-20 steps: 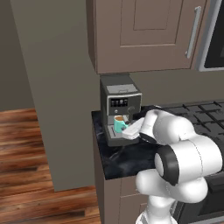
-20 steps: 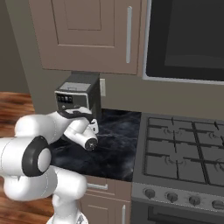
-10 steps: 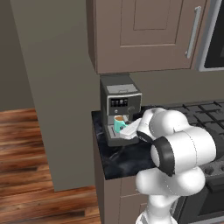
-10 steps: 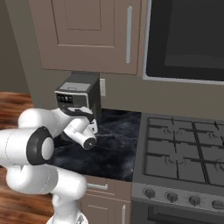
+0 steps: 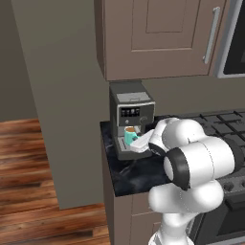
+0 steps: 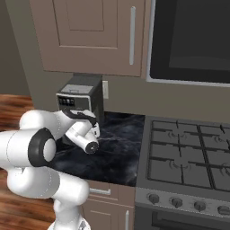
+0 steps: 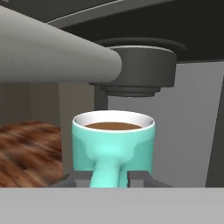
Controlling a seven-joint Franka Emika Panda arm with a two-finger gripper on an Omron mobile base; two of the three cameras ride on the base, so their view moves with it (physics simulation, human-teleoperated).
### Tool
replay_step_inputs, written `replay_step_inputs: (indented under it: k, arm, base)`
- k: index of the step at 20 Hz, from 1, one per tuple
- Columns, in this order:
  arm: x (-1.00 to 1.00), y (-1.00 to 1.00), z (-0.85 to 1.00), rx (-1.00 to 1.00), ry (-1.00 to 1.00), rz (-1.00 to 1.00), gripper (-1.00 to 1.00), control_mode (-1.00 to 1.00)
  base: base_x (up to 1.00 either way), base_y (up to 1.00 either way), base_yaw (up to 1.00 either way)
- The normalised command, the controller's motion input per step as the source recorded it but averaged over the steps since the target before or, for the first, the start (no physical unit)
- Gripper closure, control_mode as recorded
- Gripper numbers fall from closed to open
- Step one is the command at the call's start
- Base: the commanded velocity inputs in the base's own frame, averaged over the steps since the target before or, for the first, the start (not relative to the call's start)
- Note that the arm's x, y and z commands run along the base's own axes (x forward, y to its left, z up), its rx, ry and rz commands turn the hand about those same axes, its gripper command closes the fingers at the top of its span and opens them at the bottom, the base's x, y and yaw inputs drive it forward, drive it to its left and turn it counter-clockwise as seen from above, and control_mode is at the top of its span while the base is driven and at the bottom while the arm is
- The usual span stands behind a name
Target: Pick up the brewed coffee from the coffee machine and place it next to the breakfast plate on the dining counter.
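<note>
Two dark fingertips (image 7: 138, 176) at the foot of the hand view, one on each side of the mug's handle, drawn in close against it (contact itself hard to confirm at this angle). Gripper (image 7: 109, 177) narrowed almost to the handle's width, seemingly pinching the handle of the mug (image 7: 113, 146); in the left base view, reaching in at the front of the machine (image 5: 131, 125) right beside the teal mug (image 5: 129, 135). Mug upright on the drip tray under the brew head, brown coffee showing at the rim, handle facing the hand. Against a second ago: jaws much narrower than then, arm's elbow slightly higher in both base views, mug in the same spot under the spout, machine and worktop (image 6: 117, 152) unshifted. Little headroom over the mug: brew head just above the rim, machine body behind and at one side, so open room only toward the hand and at the other side. Machine near the worktop's left end, wall panel and wood floor (image 5: 24, 162) beyond that edge; cabinet (image 6: 96, 33) hanging just above the machine. Bare black marble to the right of the machine up to the stove (image 6: 188, 157), which abuts the worktop.
</note>
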Motion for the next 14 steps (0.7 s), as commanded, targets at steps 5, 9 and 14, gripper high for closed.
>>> replay_step_inputs:
  k: [5,9,14]
  arm:
    - [0.0,0.0,0.0,0.0,0.0,0.0,1.0,-1.0]
    - [-0.13,-0.05,0.0,0.0,0.0,0.0,1.0,-1.0]
    - [-0.28,-0.17,0.0,0.0,0.0,0.0,1.0,-1.0]
  base:
    - [0.0,0.0,0.0]
    - [0.0,0.0,0.0]
    - [0.0,0.0,0.0]
